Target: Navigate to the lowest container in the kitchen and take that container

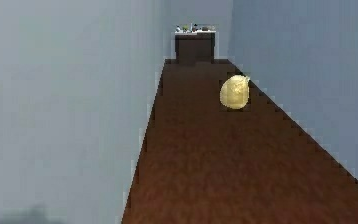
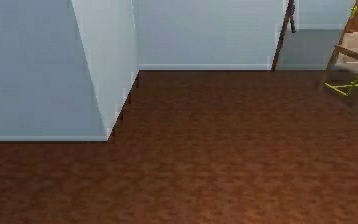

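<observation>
**One golden lump on the brown floor, one cabinet at its far end**

In the forward view, one pale blue wall (image 1: 57, 100) borders the brown wood floor (image 1: 207, 170) on its left. At the floor's far end stands one dark cabinet (image 1: 195, 47), with small things on top too tiny to count. On the floor, right of its middle, lies one golden rounded lump (image 1: 234, 92). Whether this is the container cannot be told. A second pale wall (image 1: 307, 60) borders the floor's right.

In the arm side view, one pale wall corner (image 2: 109, 70) juts onto the floor's left part. One dark door post (image 2: 283, 40) rises at its far right, and one yellow-legged frame (image 2: 349, 70) stands past that. The pincer's state cannot be told.
</observation>
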